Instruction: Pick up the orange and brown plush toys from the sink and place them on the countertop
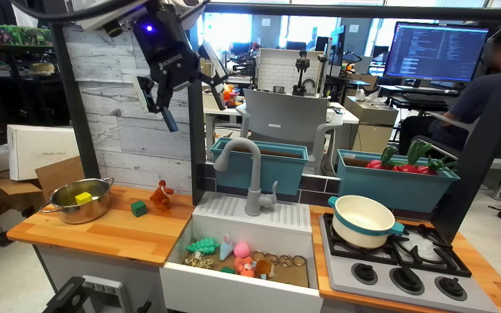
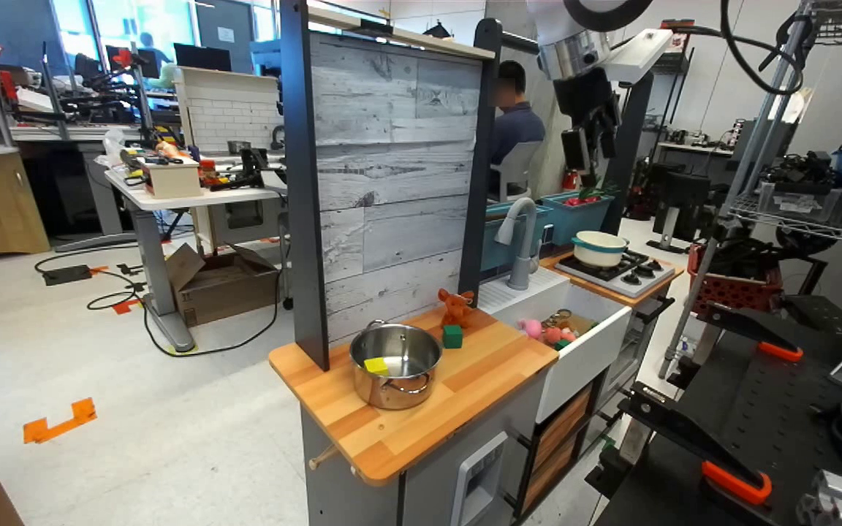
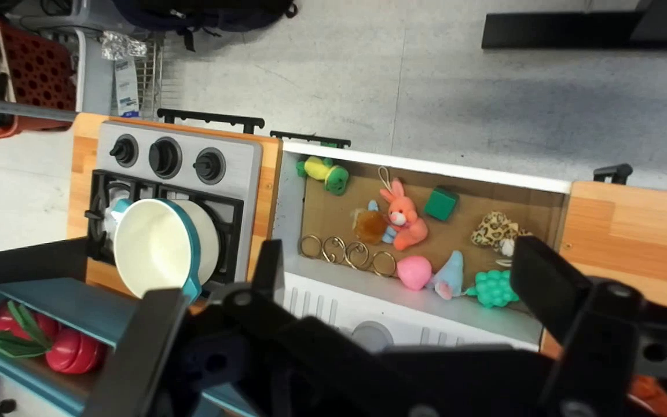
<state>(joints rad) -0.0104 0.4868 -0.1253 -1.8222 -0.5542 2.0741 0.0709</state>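
Bright windows (image 1: 233,27) glare behind a grey office chair (image 1: 287,108) and a lit computer monitor (image 1: 435,52), while in an exterior view a pale, smooth floor (image 2: 194,416) marked with orange tape (image 2: 83,412) spreads before a white-topped desk (image 2: 227,193), an open cardboard box (image 2: 227,298) just beside its grey leg (image 2: 159,283), and metal wire shelving (image 2: 808,226) stands well apart.

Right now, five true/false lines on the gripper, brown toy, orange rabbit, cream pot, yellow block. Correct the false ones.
1. The gripper is open and holds nothing. True.
2. The brown toy is beside the orange rabbit. True.
3. Both of those toys lie on the countertop. False: they are in the sink.
4. The cream pot stands on the stove. True.
5. The yellow block sits inside the cream pot. False: the yellow block is in the metal pot.
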